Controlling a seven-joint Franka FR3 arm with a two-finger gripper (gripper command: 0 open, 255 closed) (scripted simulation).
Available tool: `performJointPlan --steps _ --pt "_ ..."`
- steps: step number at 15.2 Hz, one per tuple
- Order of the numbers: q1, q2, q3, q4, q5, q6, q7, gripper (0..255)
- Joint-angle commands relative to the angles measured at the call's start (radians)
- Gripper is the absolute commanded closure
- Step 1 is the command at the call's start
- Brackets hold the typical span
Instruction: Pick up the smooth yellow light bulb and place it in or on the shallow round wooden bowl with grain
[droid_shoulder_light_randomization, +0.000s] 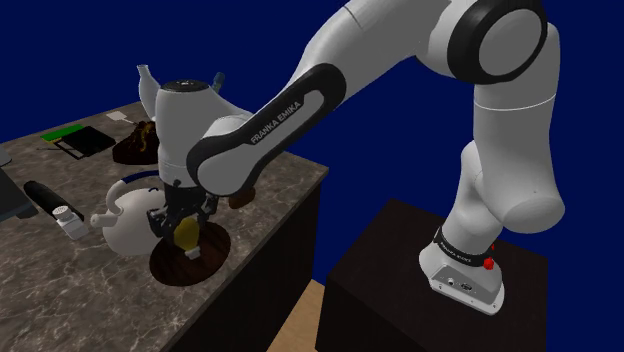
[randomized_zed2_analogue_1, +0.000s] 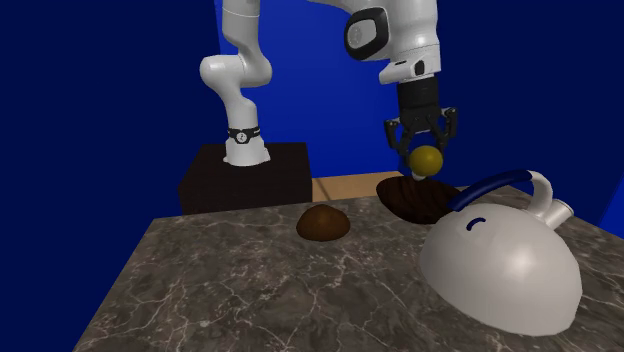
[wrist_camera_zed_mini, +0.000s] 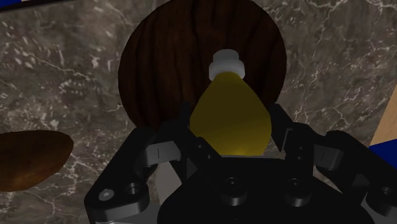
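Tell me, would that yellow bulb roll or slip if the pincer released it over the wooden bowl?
Probably it rolls: the yellow light bulb is pear-shaped, with no flat side. Its smooth skin may slip, though the pincer clasps it on both sides. The wooden bowl beneath is shallow, so its rim might barely stop it.

The light bulb (wrist_camera_zed_mini: 232, 118) has a smooth yellow body with a soft shine, and its small cap is matt white. The bowl (wrist_camera_zed_mini: 159, 70) is dark brown wood, and the grain runs in clear lines across it with little gloss. The table (randomized_zed2_analogue_1: 250, 290) looks like polished stone, grey-brown with thin white veins. The kettle (randomized_zed2_analogue_1: 500, 265) is smooth and white with a light gloss, and its handle is glossy blue. The gripper (randomized_zed2_analogue_1: 426, 150) is plain black and matt. The arm (droid_shoulder_light_randomization: 400, 50) has smooth white shells, slightly shiny.
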Motion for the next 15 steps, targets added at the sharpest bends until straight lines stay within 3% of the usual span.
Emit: performJointPlan --steps 1,7,8,13,15 --pt "0.000 0.003 0.000 -0.001 -0.001 0.005 0.000 255" --pt "0.000 0.003 0.000 -0.001 -0.001 0.005 0.000 255" --pt "0.000 0.003 0.000 -0.001 -0.001 0.005 0.000 0" --pt "0.000 0.003 0.000 -0.001 -0.001 0.005 0.000 0" --pt "-0.007 -0.048 0.004 -0.007 0.009 -0.040 -0.006 0"
